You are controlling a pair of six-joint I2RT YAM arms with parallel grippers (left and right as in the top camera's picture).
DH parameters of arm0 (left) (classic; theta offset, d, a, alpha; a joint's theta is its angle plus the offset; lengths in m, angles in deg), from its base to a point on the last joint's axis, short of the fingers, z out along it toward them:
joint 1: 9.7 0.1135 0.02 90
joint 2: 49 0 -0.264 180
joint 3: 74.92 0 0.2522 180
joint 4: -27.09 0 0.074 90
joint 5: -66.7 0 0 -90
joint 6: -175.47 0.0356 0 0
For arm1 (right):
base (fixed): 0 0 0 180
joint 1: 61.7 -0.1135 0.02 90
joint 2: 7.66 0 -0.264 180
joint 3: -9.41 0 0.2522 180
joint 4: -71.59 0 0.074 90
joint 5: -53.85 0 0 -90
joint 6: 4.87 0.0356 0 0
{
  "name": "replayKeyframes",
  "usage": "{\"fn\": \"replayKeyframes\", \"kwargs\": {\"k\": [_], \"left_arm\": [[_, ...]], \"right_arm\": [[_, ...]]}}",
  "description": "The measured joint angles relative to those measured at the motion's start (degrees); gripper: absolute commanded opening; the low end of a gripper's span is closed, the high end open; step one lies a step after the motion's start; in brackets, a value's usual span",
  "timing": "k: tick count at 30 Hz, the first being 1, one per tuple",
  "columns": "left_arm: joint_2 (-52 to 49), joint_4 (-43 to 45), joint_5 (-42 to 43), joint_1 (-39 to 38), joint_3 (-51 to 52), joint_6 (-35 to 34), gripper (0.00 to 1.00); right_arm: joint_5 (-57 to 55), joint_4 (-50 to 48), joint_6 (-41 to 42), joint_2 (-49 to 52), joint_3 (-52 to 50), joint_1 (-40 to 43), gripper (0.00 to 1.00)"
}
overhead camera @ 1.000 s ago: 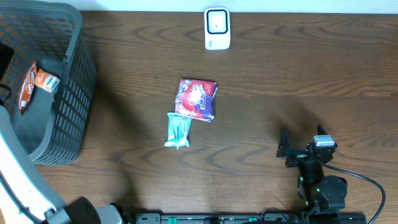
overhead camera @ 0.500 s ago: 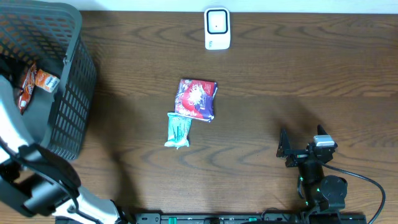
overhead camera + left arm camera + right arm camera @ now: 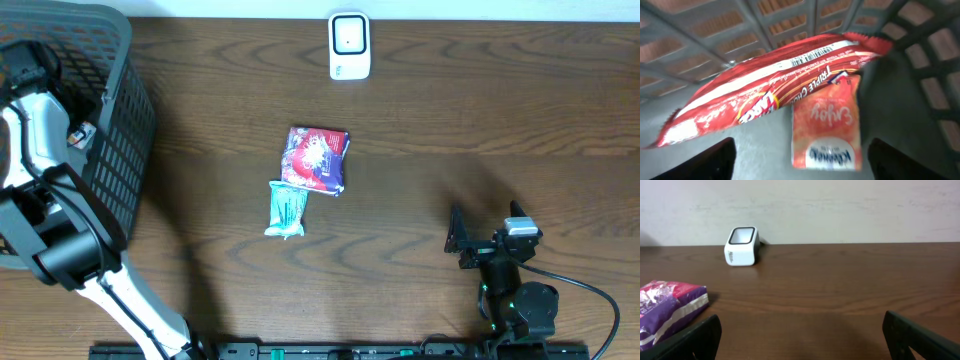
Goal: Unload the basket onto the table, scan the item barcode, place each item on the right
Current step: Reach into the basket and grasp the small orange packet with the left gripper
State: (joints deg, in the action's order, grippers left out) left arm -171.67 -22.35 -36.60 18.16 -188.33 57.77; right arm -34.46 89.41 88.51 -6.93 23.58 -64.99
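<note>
Over red snack packet [image 3: 765,95] in basket [image 3: 125,130], left jaws wide apart, empty; right jaws likewise.

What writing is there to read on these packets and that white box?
"TRIPLE CHO": long red foil wrapper, upside down.
"Enjoy": small orange sachet, upside down.
Too small or blurred: barcode digits, the sachet's logo, purple pouch, teal packet, white box.

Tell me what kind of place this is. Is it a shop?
Probably a pretend shop checkout set up on a wooden table, not a real shop. There is a white barcode scanner, a dark plastic shopping basket with snack packets inside, and two more packets lying on the table.
</note>
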Motion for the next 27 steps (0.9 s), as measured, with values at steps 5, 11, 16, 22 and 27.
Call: {"fn": "replayKeyframes", "kwargs": {"k": [5, 11, 16, 22, 27], "left_arm": [[-2.67, 1.77, -0.22, 0.26, 0.00, 0.66, 0.59], [-3.89, 2.12, -0.15, 0.22, 0.00, 0.74, 0.56], [-4.17, 2.32, 0.00, 0.15, 0.00, 0.50, 0.19], [-4.20, 1.77, 1.88, 0.42, -0.04, 0.94, 0.07], [-4.09, -0.85, 3.96, 0.68, -0.68, 0.92, 0.07]], "right_arm": [[0.00, 0.00, 0.00, 0.00, 0.00, 0.00, 0.99], [-0.02, 0.00, 0.00, 0.00, 0.00, 0.00, 0.99], [0.00, 0.00, 0.00, 0.00, 0.00, 0.00, 0.99], [0.00, 0.00, 0.00, 0.00, 0.00, 0.00, 0.99], [0.00, 0.00, -0.02, 0.00, 0.00, 0.00, 0.99]]}}
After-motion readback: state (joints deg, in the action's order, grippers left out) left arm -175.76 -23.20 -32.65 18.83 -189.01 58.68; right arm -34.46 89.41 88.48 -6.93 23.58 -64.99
